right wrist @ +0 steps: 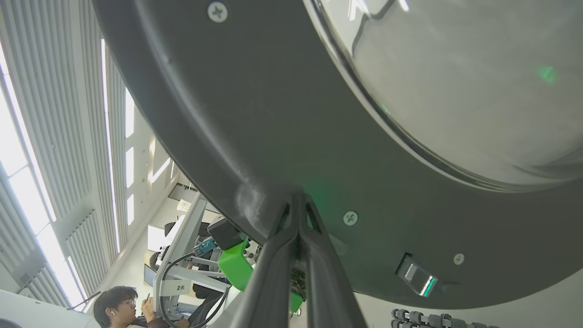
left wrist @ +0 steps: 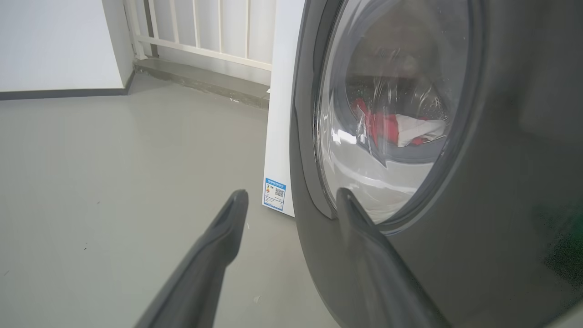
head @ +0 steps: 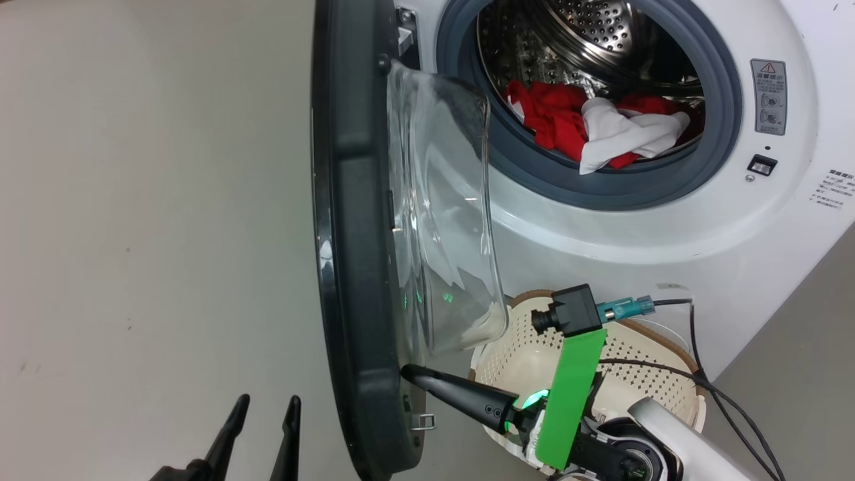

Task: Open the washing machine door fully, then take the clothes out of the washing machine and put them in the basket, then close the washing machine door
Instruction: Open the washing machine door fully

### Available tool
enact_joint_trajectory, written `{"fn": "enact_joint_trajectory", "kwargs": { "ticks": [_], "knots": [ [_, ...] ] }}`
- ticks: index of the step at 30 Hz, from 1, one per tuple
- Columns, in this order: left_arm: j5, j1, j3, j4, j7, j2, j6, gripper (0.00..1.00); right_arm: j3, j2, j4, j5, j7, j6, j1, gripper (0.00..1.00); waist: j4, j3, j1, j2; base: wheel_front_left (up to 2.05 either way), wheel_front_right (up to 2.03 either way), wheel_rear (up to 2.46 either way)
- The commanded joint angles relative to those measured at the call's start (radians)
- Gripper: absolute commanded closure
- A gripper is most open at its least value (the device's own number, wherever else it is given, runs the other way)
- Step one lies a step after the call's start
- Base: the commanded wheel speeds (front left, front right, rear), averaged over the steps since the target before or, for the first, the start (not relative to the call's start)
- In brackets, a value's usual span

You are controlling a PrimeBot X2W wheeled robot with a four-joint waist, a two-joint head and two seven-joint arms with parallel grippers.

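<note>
Your shut right pincer (head: 409,371) tips against the black-rimmed round glass door (head: 354,200), seemingly part-open, your left pincer (head: 267,401) gapes empty, red and white fabric clothes (head: 588,127) lie beyond in the steel drum (head: 588,27), cream perforated basket (head: 634,374) alongside unfilled.

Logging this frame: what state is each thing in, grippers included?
washing machine door: open, edge-on in the head view.
clothes: red and white, inside the drum.
basket: upright, visible part bare.
left gripper: open, empty.
right gripper: shut, tips against the door's inner face.
</note>
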Motion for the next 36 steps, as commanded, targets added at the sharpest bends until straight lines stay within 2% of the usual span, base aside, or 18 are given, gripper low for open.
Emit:
{"fn": "enact_joint_trajectory", "kwargs": {
  "ticks": [1, 2, 4, 5, 6, 7, 8, 25, 36],
  "knots": [
    [0.007, -0.015, 0.037, -0.023, -0.012, 0.006, 0.005, 0.00, 0.006, 0.014, -0.028, -0.028, -0.019, 0.007, -0.001, 1.00, -0.002, -0.004, 0.0000, 0.0000, 0.00, 0.00, 0.00],
    [0.007, -0.016, 0.037, -0.021, -0.012, 0.006, 0.004, 0.00, 0.005, 0.010, -0.026, -0.034, -0.027, 0.007, 0.001, 1.00, -0.004, -0.005, 0.0000, 0.0000, 0.00, 0.00, 0.00],
    [0.012, -0.016, 0.037, -0.019, -0.012, 0.006, 0.002, 0.00, 0.005, 0.002, -0.019, -0.044, -0.042, 0.007, 0.007, 0.69, -0.011, -0.009, 0.0000, 0.0000, 0.00, 0.00, 0.00],
    [0.014, -0.017, 0.039, -0.019, -0.012, 0.006, 0.001, 0.00, 0.005, -0.003, -0.015, -0.050, -0.050, 0.007, 0.009, 0.60, -0.015, -0.010, 0.0000, 0.0000, 0.00, 0.00, 0.00],
    [0.016, -0.017, 0.041, -0.017, -0.012, 0.006, 0.000, 0.00, 0.006, -0.009, -0.011, -0.056, -0.059, 0.007, 0.011, 0.39, -0.020, -0.012, 0.0000, 0.0000, 0.00, 0.00, 0.00],
    [0.017, -0.017, 0.044, -0.016, -0.012, 0.006, 0.000, 0.00, 0.007, -0.015, -0.006, -0.063, -0.068, 0.007, 0.014, 0.13, -0.025, -0.013, 0.0000, 0.0000, 0.00, 0.00, 0.00],
    [0.018, -0.018, 0.047, -0.015, -0.012, 0.006, -0.001, 0.00, 0.009, -0.023, 0.000, -0.071, -0.078, 0.007, 0.016, 0.00, -0.030, -0.015, 0.0000, 0.0000, 0.00, 0.00, 0.00],
    [0.029, -0.016, 0.085, 0.008, -0.012, 0.006, -0.014, 0.00, 0.094, -0.140, 0.162, -0.201, -0.356, 0.007, 0.048, 0.00, -0.111, -0.035, 0.0000, 0.0000, 0.00, 0.00, 0.00],
    [0.029, -0.002, 0.106, 0.014, -0.012, 0.006, -0.016, 0.00, 0.144, -0.185, 0.317, -0.370, -0.651, 0.007, 0.032, 0.00, -0.131, -0.052, 0.0000, 0.0000, 0.00, 0.00, 0.00]
  ]
}}
